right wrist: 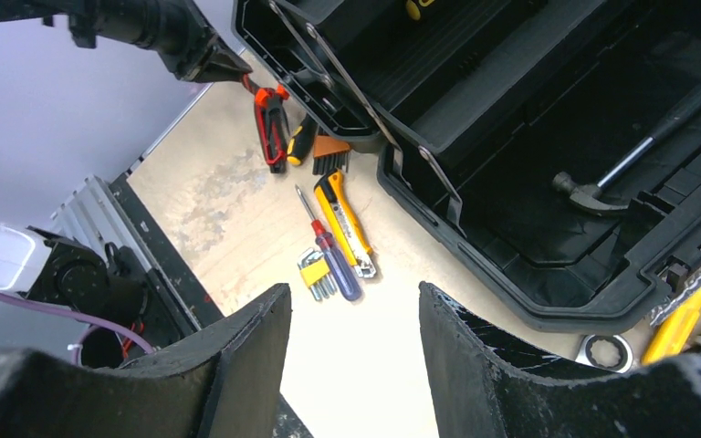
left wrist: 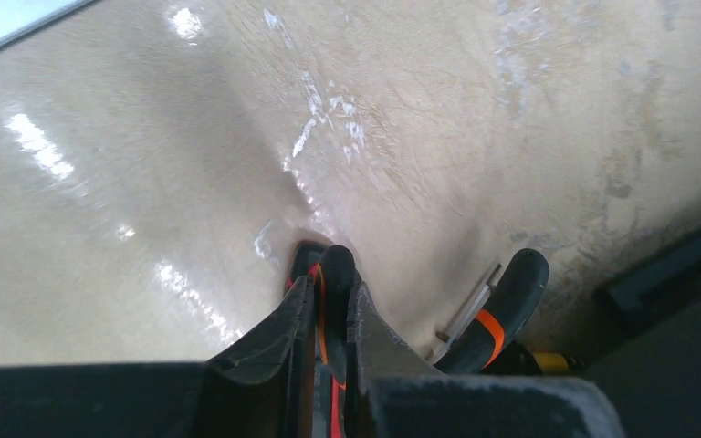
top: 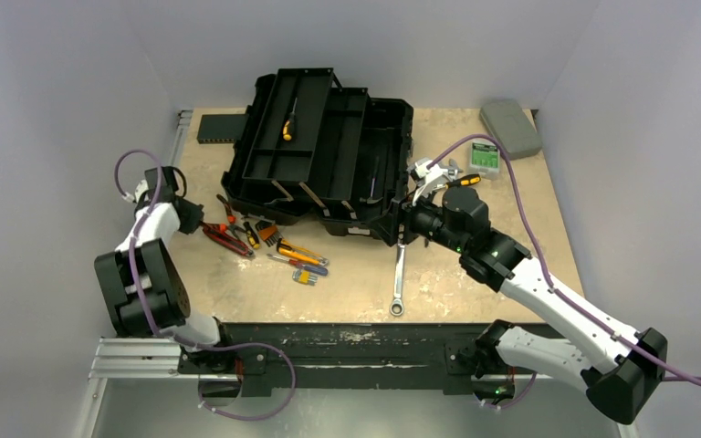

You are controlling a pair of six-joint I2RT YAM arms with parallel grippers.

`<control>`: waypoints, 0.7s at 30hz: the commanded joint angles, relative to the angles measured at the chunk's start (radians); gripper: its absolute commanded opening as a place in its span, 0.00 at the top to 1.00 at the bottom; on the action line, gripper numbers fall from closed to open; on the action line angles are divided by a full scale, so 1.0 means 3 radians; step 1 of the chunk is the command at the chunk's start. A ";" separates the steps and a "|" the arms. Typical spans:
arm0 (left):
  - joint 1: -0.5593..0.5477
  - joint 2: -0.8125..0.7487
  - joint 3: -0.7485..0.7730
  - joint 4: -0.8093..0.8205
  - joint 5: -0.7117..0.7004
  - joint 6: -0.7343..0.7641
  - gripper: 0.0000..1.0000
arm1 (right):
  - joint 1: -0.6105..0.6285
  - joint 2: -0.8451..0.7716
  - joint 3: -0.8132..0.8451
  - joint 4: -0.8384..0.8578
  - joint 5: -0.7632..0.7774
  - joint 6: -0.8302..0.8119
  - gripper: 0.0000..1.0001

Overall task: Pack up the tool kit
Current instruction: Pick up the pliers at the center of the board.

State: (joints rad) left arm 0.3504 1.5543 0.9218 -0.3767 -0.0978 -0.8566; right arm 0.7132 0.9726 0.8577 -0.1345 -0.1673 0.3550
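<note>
At the counter's [top: 347, 297] left edge: my left gripper [left wrist: 331, 301] is pinched tight on the pliers [left wrist: 336, 265].
Pliers: one red-and-black handle squeezed between my fingers, its end poking just past my fingertips, low on the counter.
Right gripper [right wrist: 354, 297]: spread, nothing between the fingers, hovering by the toolbox's near right corner.
Toolbox [top: 379, 137]: open at far centre; hammer [right wrist: 621, 169] in its bottom, screwdriver [top: 287, 123] in the top tray [top: 274, 155].
Loose tools [top: 297, 257]: between my left gripper and the toolbox.
Wrench [top: 399, 278]: alone, near my right gripper.
</note>
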 commanded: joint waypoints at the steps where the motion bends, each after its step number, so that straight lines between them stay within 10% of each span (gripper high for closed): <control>1: -0.0035 -0.0610 -0.0063 -0.0112 -0.0257 -0.0138 1.00 | 0.0005 -0.0096 -0.0030 0.0095 0.0066 0.0019 0.47; 21: -0.0641 -0.2580 0.0156 -0.0763 -0.1229 -0.0171 1.00 | 0.0006 -0.0112 -0.0046 0.0097 0.0108 0.0059 0.48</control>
State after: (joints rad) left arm 0.1627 0.8856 0.9218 -0.6548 -0.4442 -0.9058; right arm 0.7132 0.9657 0.8501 -0.1345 -0.1558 0.3656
